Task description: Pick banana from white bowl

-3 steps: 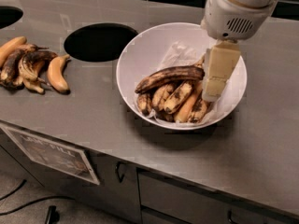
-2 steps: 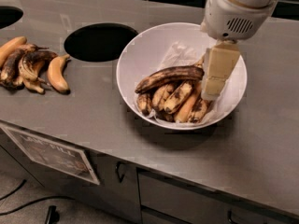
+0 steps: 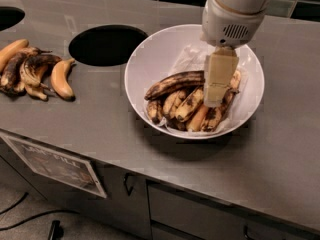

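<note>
The white bowl [image 3: 157,54] stands on the grey counter, right of centre. The banana [image 3: 175,83], long and blackish-brown, lies across the top of a pile of shorter spotted bananas [image 3: 186,106] in the bowl, its stem end pointing left. My gripper [image 3: 216,95] hangs down from the white arm head [image 3: 231,19] into the bowl. It is at the right end of the banana and hides that end. Whether it touches the banana does not show.
A round hole [image 3: 106,45] opens in the counter left of the bowl, and a second one [image 3: 7,16] is at the far left. Several bananas [image 3: 32,71] lie loose on the counter's left. Crumpled clear plastic [image 3: 192,54] lines the bowl. The counter's front edge [image 3: 150,176] runs below.
My arm and gripper have shifted a little to the left over the bowl, closer onto the right end of the banana. The bananas have not moved.
</note>
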Robot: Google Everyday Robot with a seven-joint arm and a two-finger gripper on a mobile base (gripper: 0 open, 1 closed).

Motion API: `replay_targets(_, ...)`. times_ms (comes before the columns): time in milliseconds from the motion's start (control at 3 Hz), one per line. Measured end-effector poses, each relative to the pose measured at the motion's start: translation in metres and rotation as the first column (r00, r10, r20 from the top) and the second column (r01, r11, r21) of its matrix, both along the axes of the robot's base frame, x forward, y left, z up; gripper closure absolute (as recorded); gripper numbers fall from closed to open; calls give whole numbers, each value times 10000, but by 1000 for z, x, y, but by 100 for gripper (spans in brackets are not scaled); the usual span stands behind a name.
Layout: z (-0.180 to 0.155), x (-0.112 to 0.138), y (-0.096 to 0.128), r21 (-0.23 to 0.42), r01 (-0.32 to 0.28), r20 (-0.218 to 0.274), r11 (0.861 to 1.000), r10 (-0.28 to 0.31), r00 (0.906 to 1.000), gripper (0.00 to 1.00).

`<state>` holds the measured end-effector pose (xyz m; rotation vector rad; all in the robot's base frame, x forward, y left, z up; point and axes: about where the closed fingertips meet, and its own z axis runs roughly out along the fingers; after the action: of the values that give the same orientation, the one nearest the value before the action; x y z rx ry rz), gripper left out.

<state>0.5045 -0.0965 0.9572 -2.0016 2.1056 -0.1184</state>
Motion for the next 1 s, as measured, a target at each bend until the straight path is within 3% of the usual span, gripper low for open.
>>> replay_targets(333, 0, 0, 0, 2, -2, 1, 10000, 2, 10000, 0)
replay_targets(1000, -12, 13, 14, 208, -320, -121, 9993, 322, 9994, 0)
